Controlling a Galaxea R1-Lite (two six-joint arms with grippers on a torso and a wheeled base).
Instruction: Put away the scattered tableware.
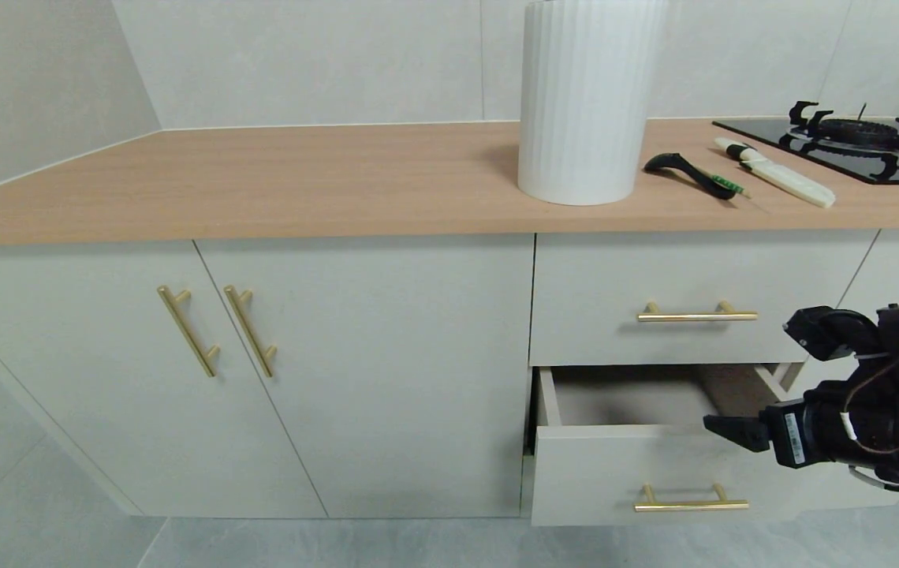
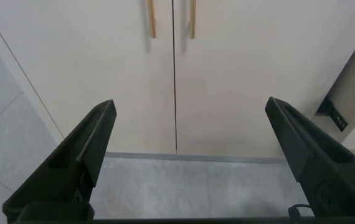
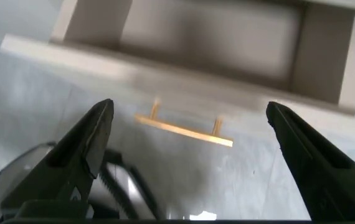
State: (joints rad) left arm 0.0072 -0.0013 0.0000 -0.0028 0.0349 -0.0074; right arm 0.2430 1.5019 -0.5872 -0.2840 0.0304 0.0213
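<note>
Peeler (image 1: 690,172) & white knife (image 1: 777,181) lie on worktop (image 1: 300,181), betw. ribbed white canister (image 1: 583,102) & hob (image 1: 852,146). Both wide open, empty: right pincer (image 3: 188,165) by pulled-out lower drawer (image 1: 623,469), left pincer (image 2: 188,165) facing cupboard doors (image 1: 260,394).

Utensil (image 1: 690,173), knife (image 1: 781,183) on counter (image 1: 260,181), R of canister (image 1: 583,102).

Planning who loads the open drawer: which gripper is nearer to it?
Right. The right gripper hangs open in front of the open drawer, above its handle. The left gripper, also open, faces the cupboard doors, with the drawer off to one side.
</note>
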